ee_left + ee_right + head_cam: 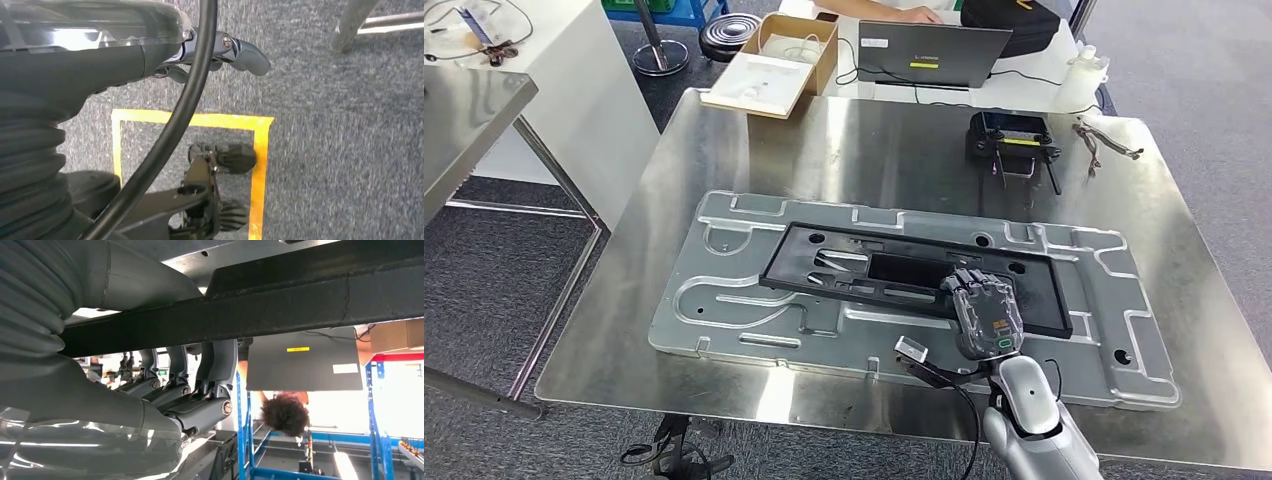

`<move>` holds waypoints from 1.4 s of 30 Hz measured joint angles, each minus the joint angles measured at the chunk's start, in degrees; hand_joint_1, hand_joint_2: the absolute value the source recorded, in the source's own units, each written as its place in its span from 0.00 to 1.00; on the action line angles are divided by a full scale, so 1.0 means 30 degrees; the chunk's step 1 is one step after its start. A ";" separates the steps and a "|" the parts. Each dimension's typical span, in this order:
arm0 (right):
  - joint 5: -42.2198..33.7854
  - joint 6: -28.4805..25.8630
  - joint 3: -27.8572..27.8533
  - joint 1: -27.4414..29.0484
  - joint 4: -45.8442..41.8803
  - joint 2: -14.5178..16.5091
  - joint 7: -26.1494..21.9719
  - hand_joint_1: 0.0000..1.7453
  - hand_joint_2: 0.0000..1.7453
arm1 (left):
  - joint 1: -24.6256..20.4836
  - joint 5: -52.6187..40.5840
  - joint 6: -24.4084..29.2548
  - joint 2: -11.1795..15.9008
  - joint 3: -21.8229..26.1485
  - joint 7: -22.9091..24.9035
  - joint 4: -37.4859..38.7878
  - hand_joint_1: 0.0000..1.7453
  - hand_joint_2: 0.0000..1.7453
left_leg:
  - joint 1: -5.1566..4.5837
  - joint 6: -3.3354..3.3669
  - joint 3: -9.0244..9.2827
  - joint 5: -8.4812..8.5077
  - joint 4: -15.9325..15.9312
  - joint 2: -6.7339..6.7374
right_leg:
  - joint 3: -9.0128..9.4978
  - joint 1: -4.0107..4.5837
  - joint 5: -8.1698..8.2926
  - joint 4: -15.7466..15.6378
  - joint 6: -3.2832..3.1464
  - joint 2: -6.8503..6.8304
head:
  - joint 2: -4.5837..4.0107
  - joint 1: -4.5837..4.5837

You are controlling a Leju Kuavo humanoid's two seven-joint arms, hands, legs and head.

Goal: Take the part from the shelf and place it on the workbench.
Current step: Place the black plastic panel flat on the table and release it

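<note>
The black frame (904,275) is over the silver panel (724,300) on the steel workbench (894,140), and the right hand (984,312) holds up its near-right edge. From the right wrist the fingers (215,365) curl over the frame's bar (280,305) with the thumb (145,280) on the other side, so it has the frame gripped. The left hand (220,52) hangs over grey carpet (345,150), fingers curled in with nothing in them. A laptop (929,55) sits beyond the bench.
</note>
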 joint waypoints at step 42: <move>-0.0958 -0.0015 -0.0095 -0.0655 0.1632 0.0260 -0.0800 0.00 1.00 | 0.0253 0.1515 0.0000 0.0269 -0.0036 -0.0166 -0.0007 0.00 0.00 | 0.0031 -0.0969 -0.2077 -0.1951 0.3356 0.0055 | 0.2694 0.0193 0.1671 -0.4672 -0.1092 -0.0082 | 0.0000 -0.0005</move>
